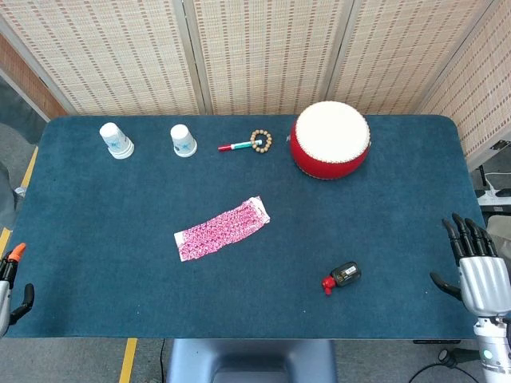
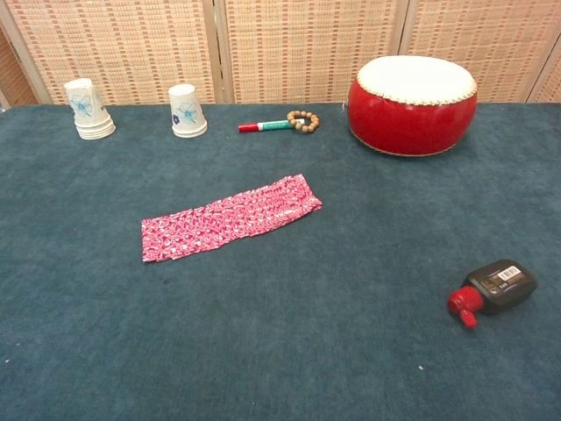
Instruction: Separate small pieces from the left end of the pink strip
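The pink strip (image 1: 222, 228) (image 2: 230, 216) lies flat in the middle of the blue table, slanting from lower left to upper right. My right hand (image 1: 477, 267) hovers at the table's right edge, fingers spread and holding nothing. Only a small part of my left hand (image 1: 11, 281) shows at the left edge of the head view, with an orange tip and a dark finger; how it stands is unclear. Neither hand appears in the chest view. Both hands are far from the strip.
A red drum (image 1: 330, 139) (image 2: 413, 103) stands at the back right. Paper cups (image 1: 116, 140) (image 1: 184, 140) sit upside down at the back left. A marker with a bead bracelet (image 1: 247, 143) lies between them. A small black bottle with a red cap (image 1: 342, 276) (image 2: 495, 290) lies front right.
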You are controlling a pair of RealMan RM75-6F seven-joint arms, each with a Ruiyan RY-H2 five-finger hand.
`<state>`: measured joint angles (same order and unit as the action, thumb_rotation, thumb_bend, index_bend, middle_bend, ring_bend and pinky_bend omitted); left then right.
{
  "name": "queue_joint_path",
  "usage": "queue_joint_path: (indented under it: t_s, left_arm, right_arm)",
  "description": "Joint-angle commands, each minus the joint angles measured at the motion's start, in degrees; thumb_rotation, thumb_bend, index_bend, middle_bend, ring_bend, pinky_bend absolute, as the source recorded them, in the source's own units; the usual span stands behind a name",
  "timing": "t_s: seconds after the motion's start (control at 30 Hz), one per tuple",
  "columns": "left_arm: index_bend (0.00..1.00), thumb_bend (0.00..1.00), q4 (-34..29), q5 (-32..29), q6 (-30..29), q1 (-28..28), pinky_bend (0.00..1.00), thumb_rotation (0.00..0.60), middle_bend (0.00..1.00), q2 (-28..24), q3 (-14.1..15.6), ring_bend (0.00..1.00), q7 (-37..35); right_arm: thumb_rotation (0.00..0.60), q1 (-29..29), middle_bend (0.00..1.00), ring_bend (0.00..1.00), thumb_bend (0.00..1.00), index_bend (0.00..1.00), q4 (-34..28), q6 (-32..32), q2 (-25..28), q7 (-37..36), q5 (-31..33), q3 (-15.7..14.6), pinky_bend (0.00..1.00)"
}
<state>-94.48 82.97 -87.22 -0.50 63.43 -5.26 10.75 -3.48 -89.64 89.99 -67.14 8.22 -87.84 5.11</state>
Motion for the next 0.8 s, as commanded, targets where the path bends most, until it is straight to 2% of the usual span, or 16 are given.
queue_joint_path:
  t_s: [0.03,0.27,0.37,0.43,0.5,0.63,0.8]
  left_arm:
    - [0.06,0.52,0.43,-1.05,0.15,0.3,0.41,0.6,0.15,0.09,-0.02,0.23,0.11]
    - [0.04,0.52,0.27,-1.27,0.95,0.75,0.41,0.6,0.2,0.14,0.42,0.25,0.58]
    - [0.0,0.6,0.52,-1.47,1.41,1.56,0.49,0.6,0.44,0.89,0.1,0.45,1.63]
    - [0.0,0.69,0.98,-1.57,7.51,5.99,0.55,0.6,0.62,0.91,-0.65,0.6,4.48]
    - [0.0,0.75,0.86,-2.34,10.88,8.48,0.57,0.6,0.69,0.89,-1.29,0.66,5.91]
    - [0.0,0.8,-0.09,-4.11,17.19,13.48,0.58,0.6,0.71,1.79,-2.39,0.69,9.39]
    - [0.0,0.8,0.24,-7.72,23.55,18.54,0.58,0.6,0.72,3.79,-3.55,0.69,12.74]
  right_arm:
    - [0.6,-0.04,0.0,0.0,0.05,0.0,-0.16,-0.24,0.03,0.07,0.17,-0.02,0.13]
    - [0.6,-0.02,0.0,0.0,0.05,0.0,-0.74,-0.97,0.46,0.03,0.62,-0.22,0.13]
    - [0.6,-0.16,0.0,0.0,0.05,0.0,-1.15,-1.26,0.66,-0.6,0.25,-0.43,0.13]
    - [0.6,-0.42,0.0,0.0,0.05,0.0,-0.31,-0.91,0.26,-1.01,0.08,0.03,0.13]
    - [0.6,-0.39,0.0,0.0,0.05,0.0,-0.08,-0.75,0.11,-1.11,0.25,0.18,0.13]
    - [0.6,0.1,0.0,0.0,0.12,0.0,-0.54,-0.01,0.4,-1.1,0.09,0.04,0.13]
    - [0.6,0.39,0.0,0.0,0.19,0.0,-0.86,1.12,0.86,-2.42,-0.88,0.03,0.13]
